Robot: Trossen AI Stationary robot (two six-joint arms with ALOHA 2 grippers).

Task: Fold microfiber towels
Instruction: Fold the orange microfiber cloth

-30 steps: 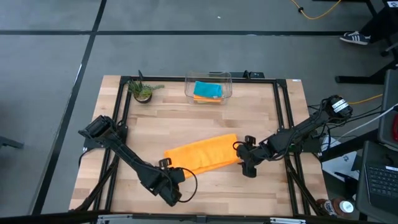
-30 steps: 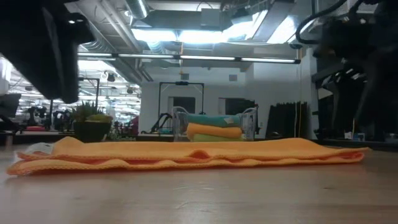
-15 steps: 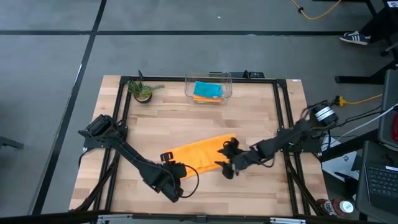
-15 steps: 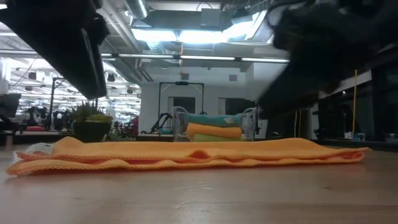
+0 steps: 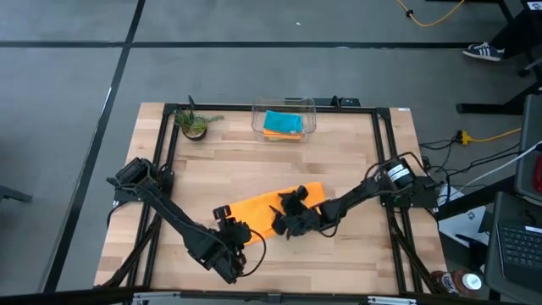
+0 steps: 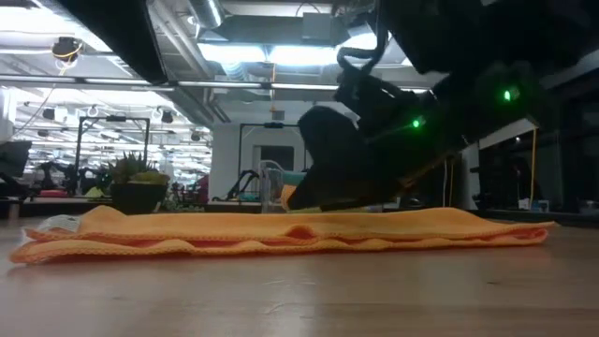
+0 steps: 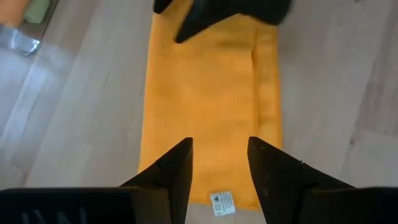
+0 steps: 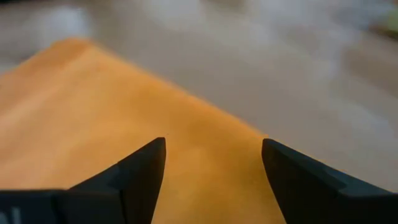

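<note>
An orange microfiber towel (image 5: pixel 254 212) lies folded into a long strip on the wooden table, slanting from near left to far right. It also shows in the low view (image 6: pixel 281 236). A white tag (image 7: pixel 221 201) sits at its left end. My left gripper (image 5: pixel 225 219) is open above that left end, both fingers (image 7: pixel 177 165) over the strip, clear of it. My right gripper (image 5: pixel 279 222) is open low over the strip's middle (image 8: pixel 93 112). My right gripper comes slanting down from the table's right over the middle of the towel's top face (image 6: pixel 309 217). Its open fingers (image 8: pixel 140 168) stand close over the cloth. I cannot tell whether they touch it.
A clear plastic bin (image 5: pixel 284 121) at the far edge holds a stack of folded towels, teal on top (image 6: pixel 323 192). A small potted plant (image 5: pixel 195 124) stands at the far left. Bare wood lies near and far of the strip.
My right gripper has gone from beyond the towel's right end toward the table's left, along the strip to its middle, and has come down low over it. My left gripper has risen a little at the left end. The towel has stayed flat and still.
</note>
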